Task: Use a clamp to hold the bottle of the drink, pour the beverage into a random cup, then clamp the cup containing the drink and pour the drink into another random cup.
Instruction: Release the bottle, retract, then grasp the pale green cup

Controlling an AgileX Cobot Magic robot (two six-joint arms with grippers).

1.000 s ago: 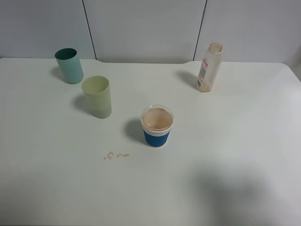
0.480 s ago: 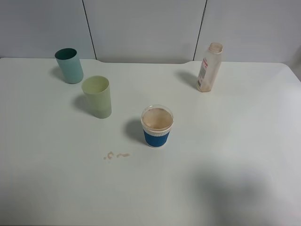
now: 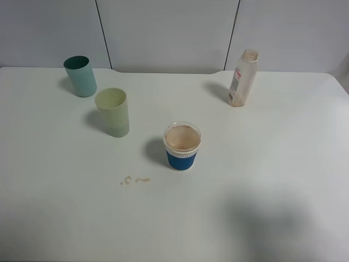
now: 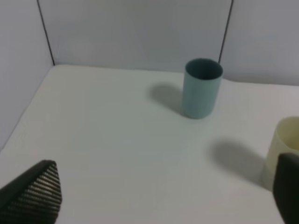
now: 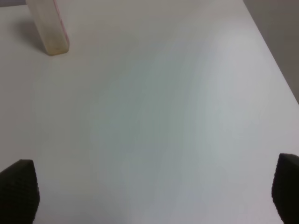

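Bottle (image 3: 242, 77) upright near the far right corner of the surface (image 3: 272, 164), pale yellow-green tumbler (image 3: 113, 112) toward its far left, blue-sleeved paper cup (image 3: 182, 146) at the middle, left hand (image 4: 163, 191) wide and empty, right hand (image 5: 154, 191) likewise

The white desk (image 3: 283, 158) carries 3 cups and 1 bottle (image 3: 242, 77), which stands upright by the far edge, right of middle. The teal tumbler (image 3: 80, 76) stands toward the far left corner, with the pale yellow-green tumbler (image 3: 113, 112) near it. The blue-sleeved paper cup (image 3: 182, 146) stands mid-desk, and small brown drips (image 3: 134, 179) lie near it.

3 cups: blue-sleeved paper cup (image 3: 182, 146), w/ yellow-green tumbler (image 3: 113, 112) & teal tumbler (image 3: 80, 76) both back-left of it. 1 bottle (image 3: 242, 78), back-right of it.
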